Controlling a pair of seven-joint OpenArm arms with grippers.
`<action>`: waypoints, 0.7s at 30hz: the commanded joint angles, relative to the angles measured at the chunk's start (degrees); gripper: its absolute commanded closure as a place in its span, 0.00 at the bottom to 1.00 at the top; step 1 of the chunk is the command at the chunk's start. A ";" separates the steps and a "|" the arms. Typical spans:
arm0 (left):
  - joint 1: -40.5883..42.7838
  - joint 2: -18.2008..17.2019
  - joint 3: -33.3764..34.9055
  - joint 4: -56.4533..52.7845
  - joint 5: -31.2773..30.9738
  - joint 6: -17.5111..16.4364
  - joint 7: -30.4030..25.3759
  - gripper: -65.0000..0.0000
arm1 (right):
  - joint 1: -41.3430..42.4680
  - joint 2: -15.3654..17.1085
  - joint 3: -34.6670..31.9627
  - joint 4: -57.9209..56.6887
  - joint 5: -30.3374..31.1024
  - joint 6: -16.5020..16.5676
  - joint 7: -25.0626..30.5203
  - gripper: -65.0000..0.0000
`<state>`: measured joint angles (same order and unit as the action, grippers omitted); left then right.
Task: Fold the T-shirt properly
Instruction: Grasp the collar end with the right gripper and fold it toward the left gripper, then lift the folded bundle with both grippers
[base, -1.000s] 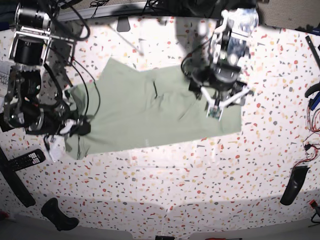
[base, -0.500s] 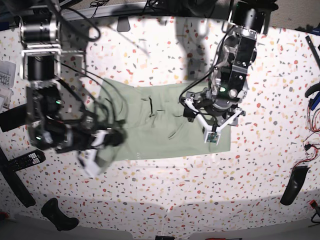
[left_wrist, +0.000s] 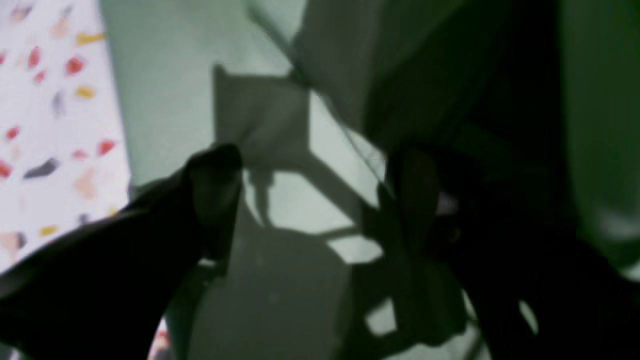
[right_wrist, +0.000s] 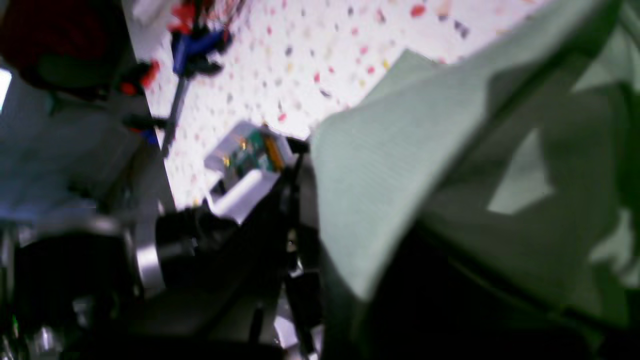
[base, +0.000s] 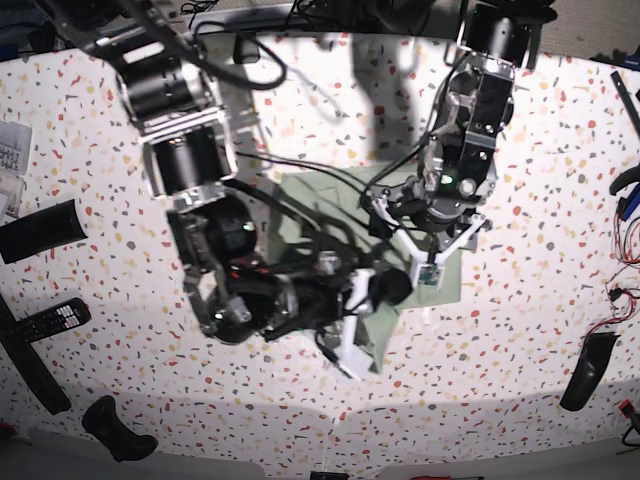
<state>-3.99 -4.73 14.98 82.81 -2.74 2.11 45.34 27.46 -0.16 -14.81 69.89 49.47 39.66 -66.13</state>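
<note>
Sage-green cloth, the T-shirt (base: 300, 205), lies bunched at the middle of the speckled table (base: 560, 180). From the base view's left, the right gripper (base: 385, 290) reaches across with its fingers pinched tight on a fold of the shirt's edge, lifted over the rest. Farther right, the left gripper (base: 430, 235) rests over the cloth, fingers (left_wrist: 215, 180) spread wide, gripping nothing.
</note>
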 joint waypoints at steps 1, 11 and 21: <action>-0.79 0.24 0.07 0.48 0.55 -0.44 0.44 0.31 | 1.79 -1.90 0.11 0.92 3.04 0.34 0.83 1.00; -2.29 0.15 0.07 1.22 2.73 -0.44 3.48 0.31 | 1.90 -8.84 0.17 0.92 -5.35 0.34 0.81 1.00; -3.48 -0.22 0.07 6.95 5.16 -0.44 6.12 0.31 | 1.90 -8.24 1.07 2.67 -5.84 0.34 0.83 1.00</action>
<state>-5.76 -5.26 15.05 88.09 2.07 1.76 54.04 28.03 -7.79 -13.63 71.59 42.37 39.05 -65.06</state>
